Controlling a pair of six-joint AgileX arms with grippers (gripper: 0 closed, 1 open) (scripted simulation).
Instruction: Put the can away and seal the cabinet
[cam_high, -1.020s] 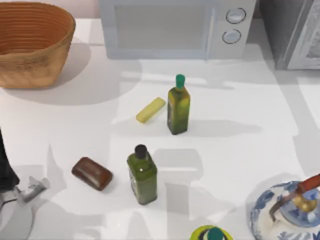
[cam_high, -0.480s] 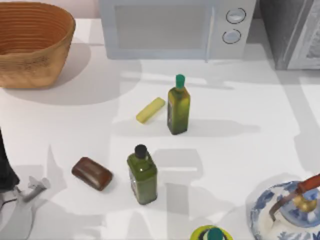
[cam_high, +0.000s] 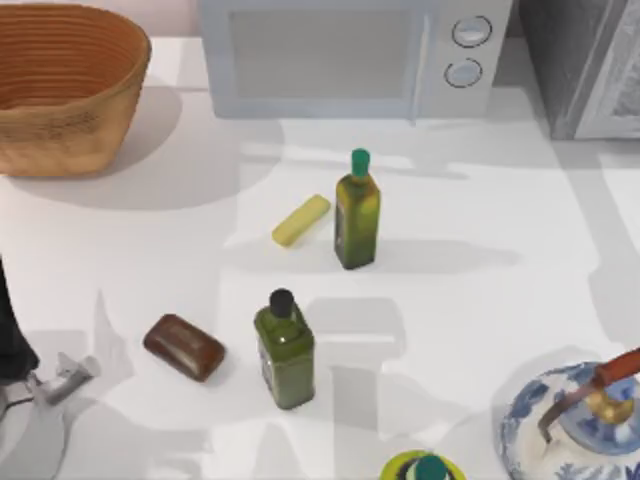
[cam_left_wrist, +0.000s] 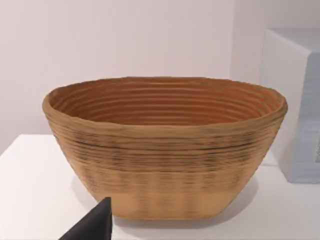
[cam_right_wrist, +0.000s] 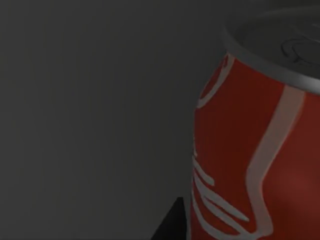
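The can (cam_right_wrist: 250, 145) is seen close up in the right wrist view, red with white lettering and a silver top, standing against a dark grey surface in dim light. A dark fingertip (cam_right_wrist: 172, 222) of the right arm is just beside the can; whether those jaws are open or closed cannot be told.

On the white worktop (cam_high: 480, 300), a green-capped bottle (cam_high: 357, 212) stands near the middle. A yellow bar (cam_high: 301, 220) lies just beside this bottle, and a black-capped bottle (cam_high: 284, 350) and a brown block (cam_high: 184, 346) lie nearer the camera. A microwave (cam_high: 340, 55) stands behind the green-capped bottle, and a woven basket (cam_high: 65, 85) sits well apart from it.

The left arm's gripper (cam_high: 62, 380) is parked at the worktop's left edge; its jaw state cannot be told.
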